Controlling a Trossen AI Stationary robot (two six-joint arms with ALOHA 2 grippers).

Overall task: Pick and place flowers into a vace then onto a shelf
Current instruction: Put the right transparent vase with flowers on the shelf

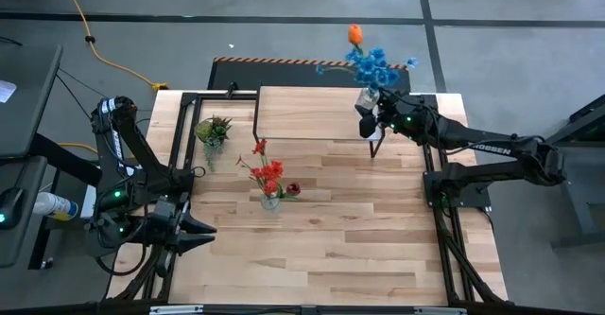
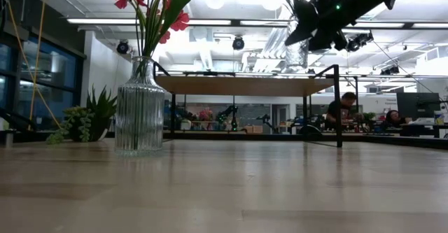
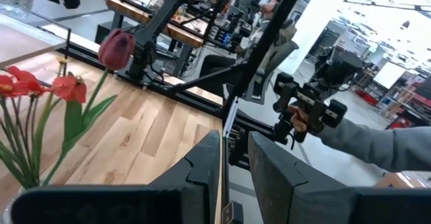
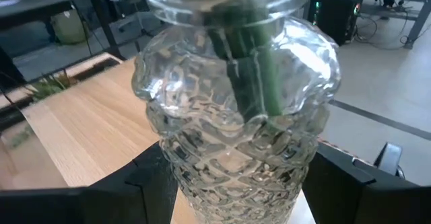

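My right gripper (image 1: 368,113) is shut on a clear, diamond-patterned glass vase (image 4: 236,130) that holds blue flowers (image 1: 373,67) and an orange tulip (image 1: 354,34). In the low view this vase (image 2: 297,47) is over the right end of the shelf (image 1: 312,114), a light wood plank on black legs. A ribbed glass vase (image 1: 271,200) with red flowers (image 1: 269,171) and a dark pink bud (image 3: 117,49) stands on its base at mid-table. My left gripper (image 1: 206,236) waits near the table's left edge, narrowly open with nothing between its fingers. My right gripper pinches the vase's lower body (image 4: 172,177) between its two fingers (image 4: 138,187), one on each opposite side. The fingers come nearly level from the table's right side. The vase stands upright in the hold. Whether its base touches the shelf top I cannot tell.
A small green spiky potted plant (image 1: 213,129) stands left of the shelf. Black frame rails (image 1: 180,145) run along the table's edges. Beyond the table people sit at desks (image 2: 343,107), and a person's hand (image 3: 303,116) holds a controller.
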